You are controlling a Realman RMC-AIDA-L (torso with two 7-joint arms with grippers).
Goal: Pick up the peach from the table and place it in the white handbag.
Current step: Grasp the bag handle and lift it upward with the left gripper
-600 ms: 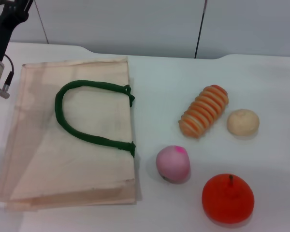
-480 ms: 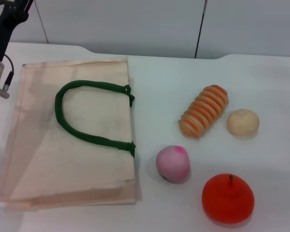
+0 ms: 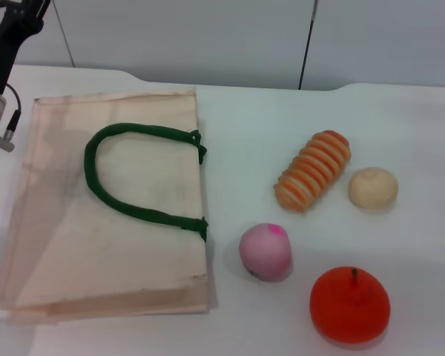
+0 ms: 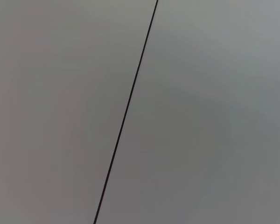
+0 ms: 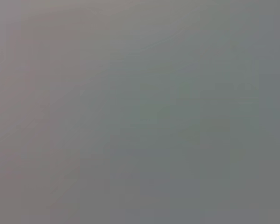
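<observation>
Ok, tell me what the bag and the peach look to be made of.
Bag: thin cream woven cloth, matte, going by its creases and soft folded edges; its handles look like thick green cord. Peach: smooth, matte, dull pink with a brighter pink patch at the top, probably foam or soft plastic rather than real fruit.

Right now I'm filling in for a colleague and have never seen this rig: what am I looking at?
It is a two-armed robot. The head view looks down on a white table. On it lie the white handbag with green handles, the peach, a red-orange fruit, a ridged orange pastry and a beige lump. Part of the left arm shows at the far left corner. Both wrist views show only blank grey wall. Nothing is held.
</observation>
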